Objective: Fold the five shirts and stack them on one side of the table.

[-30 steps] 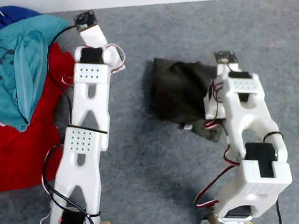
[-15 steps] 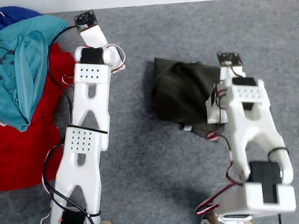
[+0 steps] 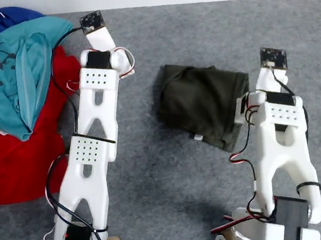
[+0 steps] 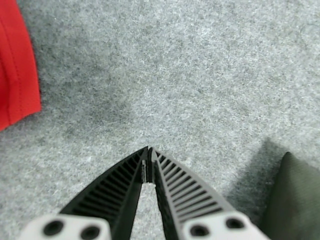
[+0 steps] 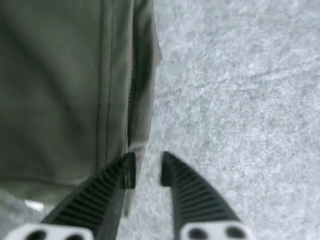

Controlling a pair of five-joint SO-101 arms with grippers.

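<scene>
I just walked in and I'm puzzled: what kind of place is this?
Probably a robotics test bench: two white robot arms at a grey felt-covered table, with a dark olive shirt and a heap of bright shirts.

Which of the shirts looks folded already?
The dark olive shirt, lying alone as a compact rectangle; the red shirt, teal shirt and blue shirt lie heaped together.

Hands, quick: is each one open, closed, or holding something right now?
Left hand: closed, holding nothing.
Right hand: open, empty, at the edge of the dark green shirt.
</scene>
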